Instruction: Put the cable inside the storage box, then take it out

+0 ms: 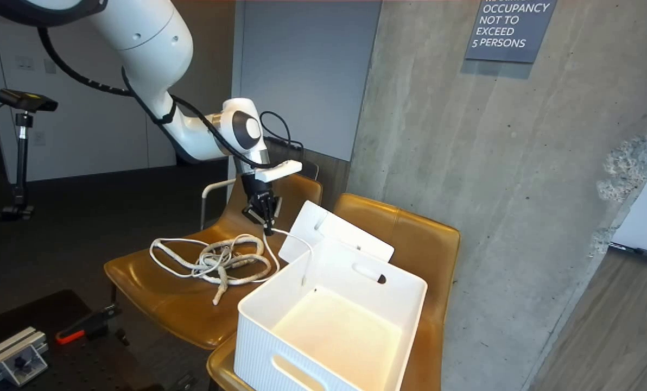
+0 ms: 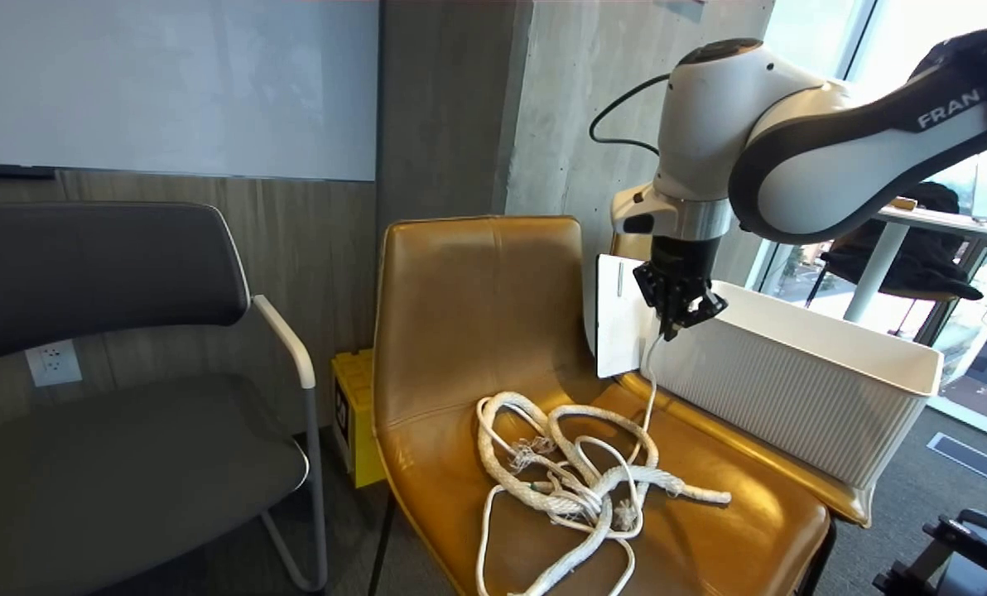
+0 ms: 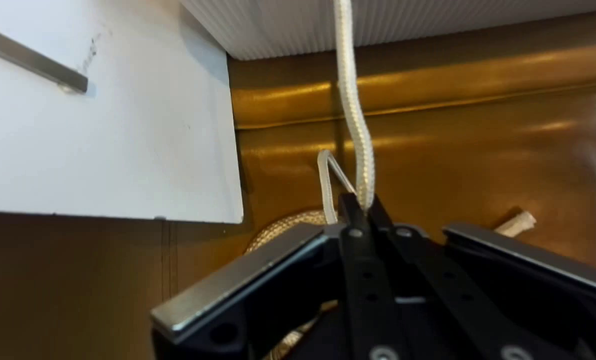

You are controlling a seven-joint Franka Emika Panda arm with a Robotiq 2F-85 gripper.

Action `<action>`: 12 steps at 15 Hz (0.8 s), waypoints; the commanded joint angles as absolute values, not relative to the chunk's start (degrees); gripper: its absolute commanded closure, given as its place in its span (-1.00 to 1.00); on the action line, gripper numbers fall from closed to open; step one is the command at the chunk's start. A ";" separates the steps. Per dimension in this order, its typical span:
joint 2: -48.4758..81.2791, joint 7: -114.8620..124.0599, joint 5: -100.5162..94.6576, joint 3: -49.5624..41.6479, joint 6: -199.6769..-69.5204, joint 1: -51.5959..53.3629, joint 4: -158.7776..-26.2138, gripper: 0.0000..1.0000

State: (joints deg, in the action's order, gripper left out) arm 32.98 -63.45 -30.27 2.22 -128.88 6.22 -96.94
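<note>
So, gripper (image 3: 360,202) clenched on white cable (image 3: 349,90), just outside storage box (image 1: 258,342). From there a length dips over into the box; other side hangs to chair seat (image 2: 700,546), where it looks tangled w/ thick rope (image 2: 535,497). Loading or removing? Can't tell for sure, guess loading. For that: lift clear of box top 1st, go slow so slack doesn't drag rope along, lower well inside b4 letting go. White panel (image 3: 128,150) just beside box = poss. snag, swing wide of it.
</note>
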 commanded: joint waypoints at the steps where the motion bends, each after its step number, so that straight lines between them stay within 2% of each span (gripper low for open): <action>1: 29.98 -55.97 -26.02 6.39 -122.84 11.31 -96.66 0.98; 6: 31.71 -43.30 -23.79 12.10 -115.43 20.59 -90.15 0.98; 12: 31.08 -36.08 -22.52 13.80 -111.63 22.07 -87.25 0.98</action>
